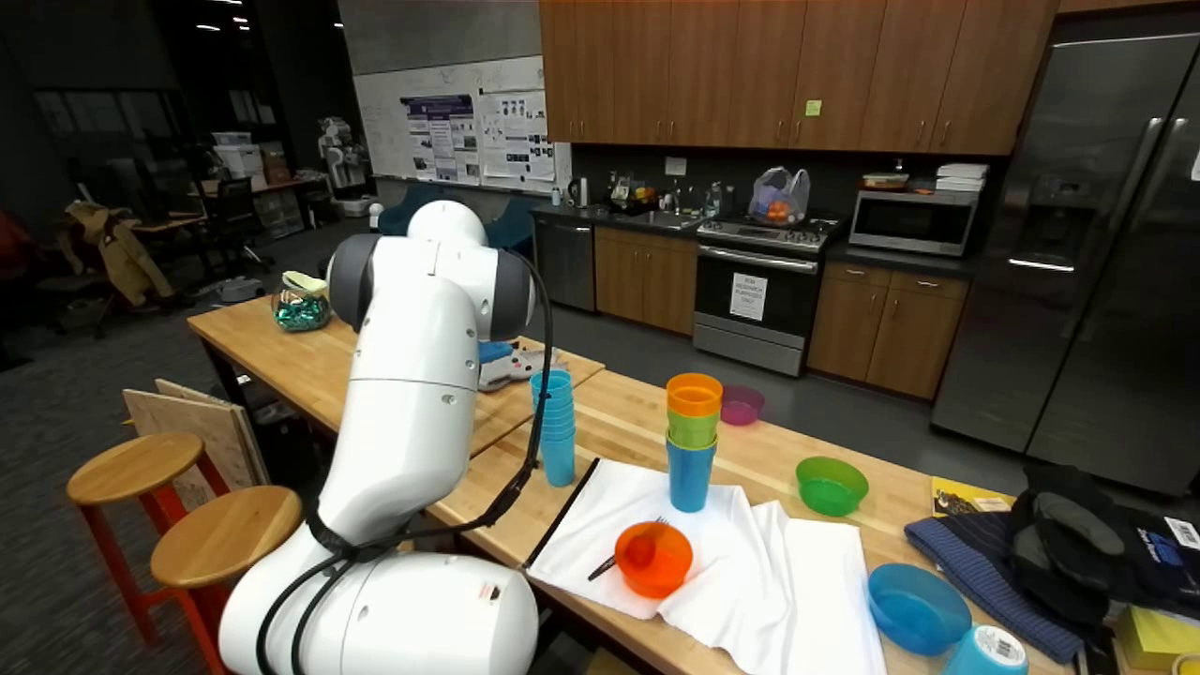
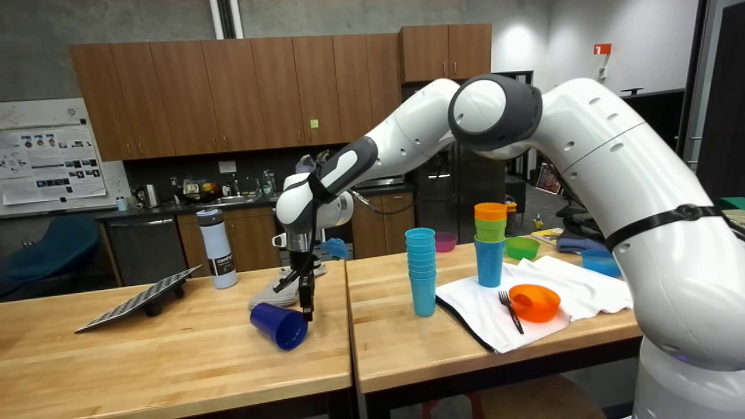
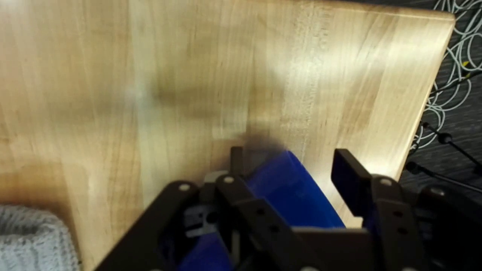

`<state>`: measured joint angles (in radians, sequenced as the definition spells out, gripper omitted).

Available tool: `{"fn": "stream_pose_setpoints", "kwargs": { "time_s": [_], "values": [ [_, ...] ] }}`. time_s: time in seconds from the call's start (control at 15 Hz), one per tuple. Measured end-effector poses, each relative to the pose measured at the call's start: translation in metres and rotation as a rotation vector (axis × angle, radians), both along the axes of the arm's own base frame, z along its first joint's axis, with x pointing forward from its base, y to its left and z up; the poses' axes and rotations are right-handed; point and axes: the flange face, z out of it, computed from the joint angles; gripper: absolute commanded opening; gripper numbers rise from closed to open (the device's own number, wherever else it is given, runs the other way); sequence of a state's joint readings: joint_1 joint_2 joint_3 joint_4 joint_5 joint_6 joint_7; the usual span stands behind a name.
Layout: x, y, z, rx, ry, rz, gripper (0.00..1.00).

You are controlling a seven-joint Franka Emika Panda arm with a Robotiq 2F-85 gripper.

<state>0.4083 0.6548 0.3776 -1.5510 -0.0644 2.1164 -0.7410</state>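
A dark blue cup (image 2: 276,326) lies on its side on the wooden table in an exterior view, its mouth turned toward the right front. My gripper (image 2: 294,301) points down right at it, one finger beside the rim. In the wrist view the gripper (image 3: 292,167) stands open. Part of the blue cup (image 3: 297,192) shows between its fingers, and more of it appears beyond the left finger. Table surface is visible between the cup and the right finger (image 3: 350,180). Whether the left finger touches the cup, I cannot tell. The arm hides gripper and cup in an exterior view.
A grey knitted item (image 3: 34,241) lies near the cup. Left of it stand a pale blue bottle (image 2: 218,250) and a tilted panel (image 2: 139,297). Stacked light-blue cups (image 2: 422,273), a multicoloured cup stack (image 2: 490,256) and an orange bowl (image 2: 534,304) occupy the adjoining table.
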Motion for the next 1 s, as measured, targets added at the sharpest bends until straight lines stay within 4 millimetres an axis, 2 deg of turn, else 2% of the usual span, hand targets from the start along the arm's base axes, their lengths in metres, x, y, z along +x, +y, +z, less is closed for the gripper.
{"fn": "stream_pose_setpoints", "kwargs": {
  "time_s": [0.13, 0.33, 0.73, 0.93, 1.0],
  "values": [
    [-0.003, -0.002, -0.006, -0.018, 0.015, -0.061, 1.00],
    [-0.009, 0.000, -0.013, -0.039, 0.020, -0.152, 1.00],
    [-0.020, 0.038, -0.032, 0.046, -0.164, -0.394, 1.00],
    [-0.015, 0.047, -0.033, 0.117, -0.265, -0.514, 1.00],
    [-0.011, 0.046, -0.033, 0.133, -0.294, -0.551, 0.94]
  ]
}}
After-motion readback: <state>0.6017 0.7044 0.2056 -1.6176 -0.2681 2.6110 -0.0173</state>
